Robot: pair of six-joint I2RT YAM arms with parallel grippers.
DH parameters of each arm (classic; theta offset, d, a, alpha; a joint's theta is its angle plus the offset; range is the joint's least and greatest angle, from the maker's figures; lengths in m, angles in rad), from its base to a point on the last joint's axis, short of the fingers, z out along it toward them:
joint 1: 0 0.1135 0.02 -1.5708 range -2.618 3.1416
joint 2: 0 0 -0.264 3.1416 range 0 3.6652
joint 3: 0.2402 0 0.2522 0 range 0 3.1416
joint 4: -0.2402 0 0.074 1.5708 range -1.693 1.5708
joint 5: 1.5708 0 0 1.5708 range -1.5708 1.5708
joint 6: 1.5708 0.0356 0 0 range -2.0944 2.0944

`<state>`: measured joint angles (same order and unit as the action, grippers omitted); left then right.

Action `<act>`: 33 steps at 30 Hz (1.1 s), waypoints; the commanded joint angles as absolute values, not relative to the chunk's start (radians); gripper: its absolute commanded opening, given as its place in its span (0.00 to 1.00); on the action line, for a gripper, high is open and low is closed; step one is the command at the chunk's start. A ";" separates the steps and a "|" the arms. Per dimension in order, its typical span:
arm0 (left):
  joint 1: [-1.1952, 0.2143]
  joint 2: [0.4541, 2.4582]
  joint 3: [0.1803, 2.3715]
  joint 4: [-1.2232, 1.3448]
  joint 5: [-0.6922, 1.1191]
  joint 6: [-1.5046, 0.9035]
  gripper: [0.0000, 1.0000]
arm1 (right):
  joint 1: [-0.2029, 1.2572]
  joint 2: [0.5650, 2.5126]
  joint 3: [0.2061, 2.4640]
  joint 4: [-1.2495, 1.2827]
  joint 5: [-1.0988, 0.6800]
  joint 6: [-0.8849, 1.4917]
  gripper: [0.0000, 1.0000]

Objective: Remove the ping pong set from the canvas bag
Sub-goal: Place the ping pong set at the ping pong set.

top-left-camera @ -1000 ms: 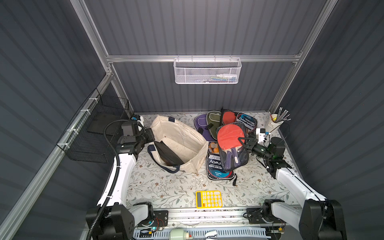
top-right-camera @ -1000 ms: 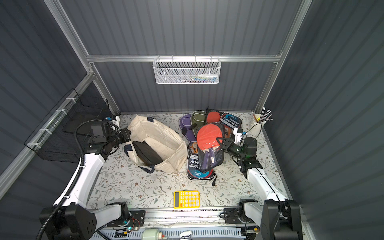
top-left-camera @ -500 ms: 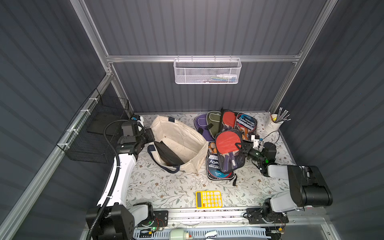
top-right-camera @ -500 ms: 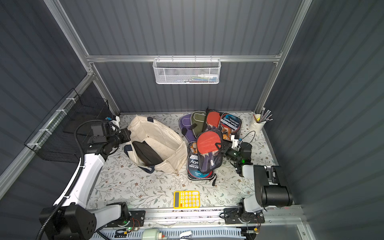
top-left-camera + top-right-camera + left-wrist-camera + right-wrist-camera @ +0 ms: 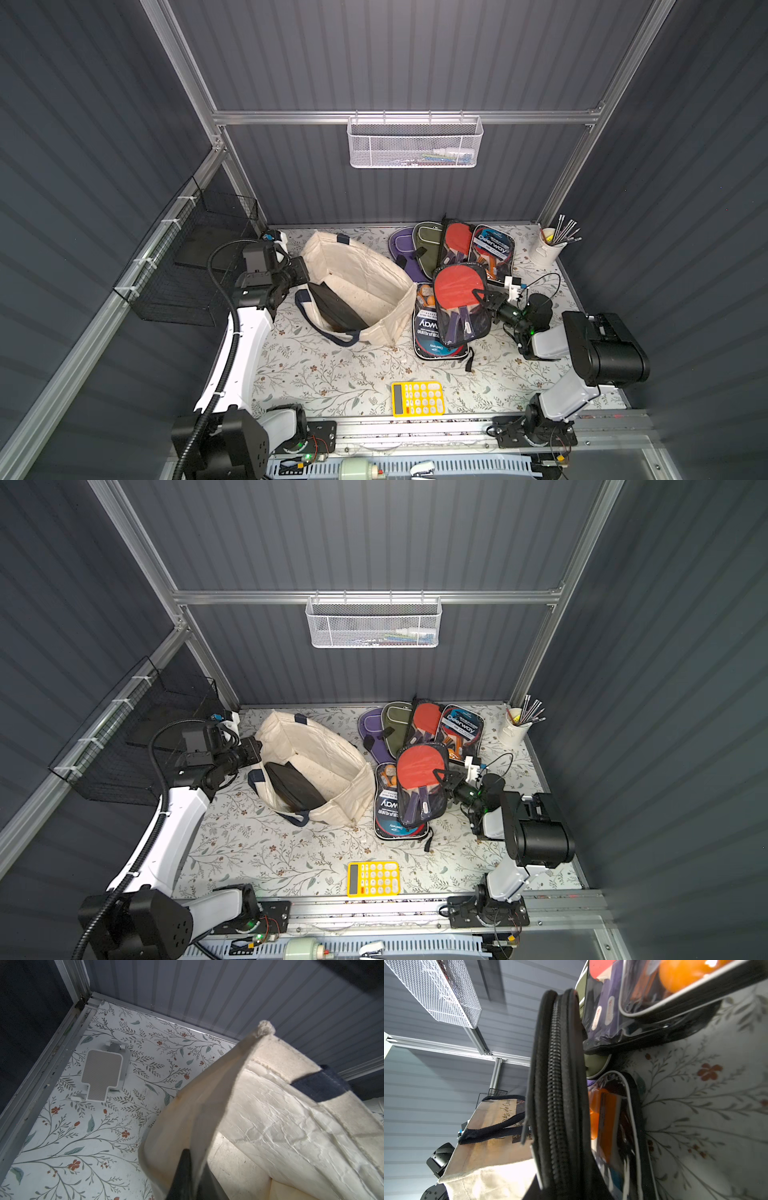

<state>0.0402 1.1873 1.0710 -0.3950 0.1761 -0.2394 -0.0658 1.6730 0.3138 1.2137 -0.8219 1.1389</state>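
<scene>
Paddle set (image 5: 457,291) seemingly clamped in right end effector (image 5: 486,297), left end effector (image 5: 303,272) clenching bag (image 5: 365,270)

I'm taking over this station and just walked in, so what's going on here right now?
The left gripper is shut on the rim of the canvas bag, holding it open on the table. The right gripper grips the edge of a ping pong set, a clear zip case with red paddles. The case is out of the bag and tilted over another set beside the bag. More sets are piled at the back. A dark case lies inside the bag.
</scene>
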 commanded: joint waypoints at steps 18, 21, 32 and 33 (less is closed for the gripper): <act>0.043 1.188 1.086 -0.368 0.176 -0.221 0.00 | -0.100 1.701 0.279 1.198 -0.796 1.024 0.44; 0.043 1.189 1.087 -0.368 0.176 -0.221 0.00 | -0.107 1.698 0.279 1.176 -0.795 1.012 0.49; 0.043 1.189 1.088 -0.368 0.177 -0.221 0.00 | -0.145 1.587 0.265 1.009 -0.769 0.930 0.57; 0.043 1.187 1.088 -0.368 0.177 -0.221 0.00 | -0.150 1.569 0.263 0.988 -0.766 0.921 0.57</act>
<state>0.0402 1.1877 1.0710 -0.3950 0.1761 -0.2394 -0.1364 1.6146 0.2665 1.0389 -0.7792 0.9710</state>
